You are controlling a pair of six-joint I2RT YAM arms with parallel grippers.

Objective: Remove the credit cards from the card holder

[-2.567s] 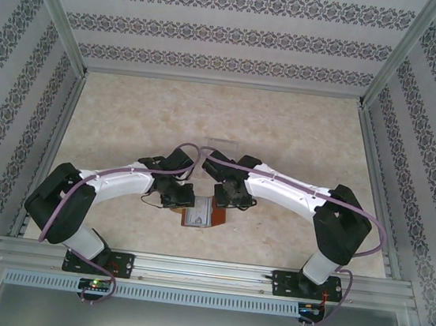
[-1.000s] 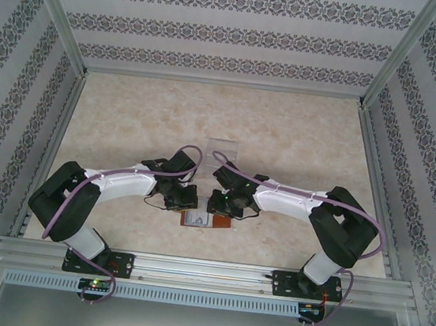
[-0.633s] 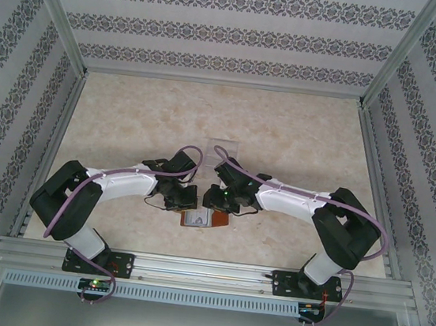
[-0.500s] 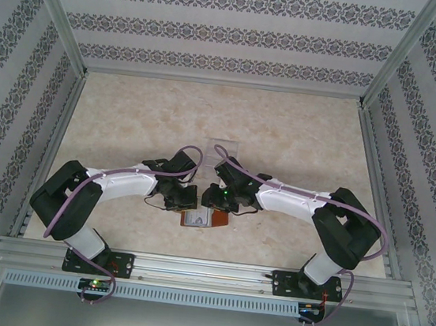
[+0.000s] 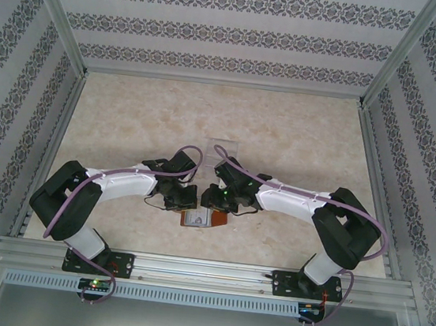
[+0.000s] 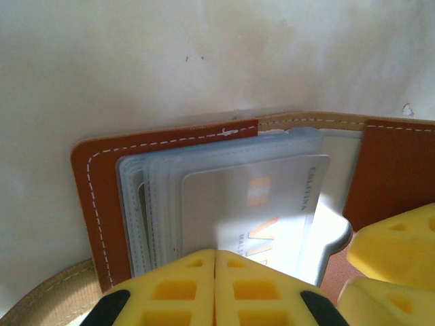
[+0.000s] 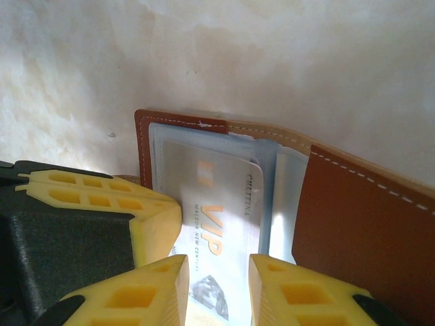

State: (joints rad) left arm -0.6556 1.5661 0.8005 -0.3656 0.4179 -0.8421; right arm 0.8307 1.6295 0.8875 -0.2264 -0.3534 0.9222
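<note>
The reddish-brown card holder (image 5: 205, 219) lies open on the table between both arms. Its leather cover (image 6: 95, 197) frames grey-blue clear sleeves, and its other flap (image 7: 360, 224) lies to the right. A pale whitish card with gold "VIP" lettering (image 7: 219, 204) sits in the top sleeve; the card (image 6: 258, 204) is partly under my fingers. My left gripper (image 6: 215, 255) is shut, its tips pressed down on the sleeves with nothing seen between them. My right gripper (image 7: 216, 288) is open, one finger on each side of the card's near end. Other cards are hidden.
A clear plastic box (image 5: 221, 147) stands just beyond the two grippers. The two wrists nearly touch above the wallet: the left finger (image 7: 102, 197) crowds the right wrist view. Marble tabletop (image 5: 285, 131) stretches behind, with metal frame rails along the sides.
Both arms have lowered and drawn together over the wallet since 2.6 s ago; the right gripper slid left onto the open sleeves. Almost nothing moved in the last half second.
</note>
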